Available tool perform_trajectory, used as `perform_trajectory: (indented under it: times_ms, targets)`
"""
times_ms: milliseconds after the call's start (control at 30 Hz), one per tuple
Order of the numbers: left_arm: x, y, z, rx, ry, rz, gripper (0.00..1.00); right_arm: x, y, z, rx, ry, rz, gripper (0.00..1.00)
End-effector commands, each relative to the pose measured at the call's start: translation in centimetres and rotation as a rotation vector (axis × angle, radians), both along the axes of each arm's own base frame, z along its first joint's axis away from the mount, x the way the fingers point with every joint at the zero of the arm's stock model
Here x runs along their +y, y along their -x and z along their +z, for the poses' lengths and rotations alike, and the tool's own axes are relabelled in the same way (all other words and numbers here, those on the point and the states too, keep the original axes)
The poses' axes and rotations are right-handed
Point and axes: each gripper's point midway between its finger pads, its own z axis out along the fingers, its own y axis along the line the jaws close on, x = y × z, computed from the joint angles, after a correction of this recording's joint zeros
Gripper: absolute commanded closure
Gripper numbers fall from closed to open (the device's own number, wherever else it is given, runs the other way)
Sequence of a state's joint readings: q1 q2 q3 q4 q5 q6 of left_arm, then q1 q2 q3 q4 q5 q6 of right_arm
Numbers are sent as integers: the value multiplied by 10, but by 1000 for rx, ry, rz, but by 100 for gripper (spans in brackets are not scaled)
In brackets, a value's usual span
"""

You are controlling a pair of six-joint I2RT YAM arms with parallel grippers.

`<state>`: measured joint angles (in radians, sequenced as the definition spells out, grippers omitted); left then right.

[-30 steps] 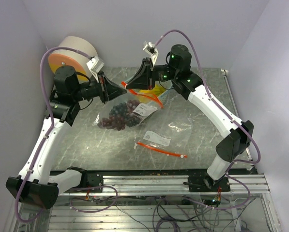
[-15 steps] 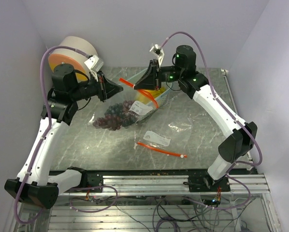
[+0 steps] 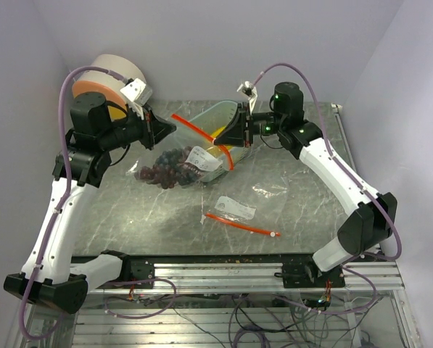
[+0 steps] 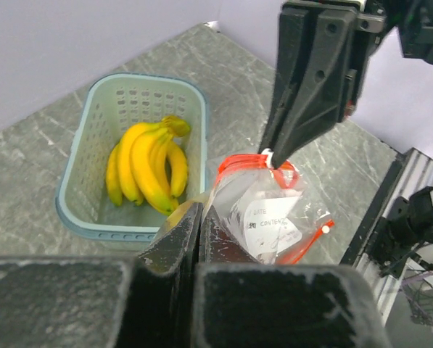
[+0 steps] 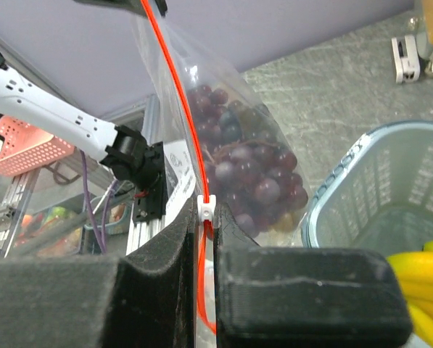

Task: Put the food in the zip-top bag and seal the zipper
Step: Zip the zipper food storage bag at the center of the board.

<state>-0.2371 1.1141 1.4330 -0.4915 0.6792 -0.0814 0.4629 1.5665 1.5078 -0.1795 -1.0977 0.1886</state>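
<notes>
The grey marble table (image 3: 296,210) carries everything, and above its far half the clear zip-top bag (image 3: 201,156) hangs stretched between the two arms. The left gripper (image 3: 164,128) is pinched shut on one top corner; the right gripper (image 3: 234,136) is closed on the orange zipper strip at the white slider (image 5: 205,209). Behind the bag, the teal mesh basket (image 4: 93,230) holds the yellow bananas (image 4: 147,167), not yet bagged. The dark grapes (image 5: 249,177) sit inside the bag, sagging its base. The film looks thin, limp and slippery, so the stiffer zipper strip is probably the best grip. The bananas seem firm but bruisable, best taken near the stem.
</notes>
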Motion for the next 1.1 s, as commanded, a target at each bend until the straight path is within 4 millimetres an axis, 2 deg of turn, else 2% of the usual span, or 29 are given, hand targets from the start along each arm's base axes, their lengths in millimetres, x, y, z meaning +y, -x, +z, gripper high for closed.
perform_trajectory:
  times_ms: [0,200,600,1067]
  targets:
    - [24,-4,49,-188,6,144,93,-16,0,-17,25,36,-53,100]
    - [41,-10,54,-209,-17,253,93,-23,4,-34,57,71,-84,100]
    - [64,-18,57,-226,-48,387,93,-29,5,-50,75,115,-113,100]
    - [67,-16,55,-231,-45,407,93,-31,-4,-59,94,156,-154,100]
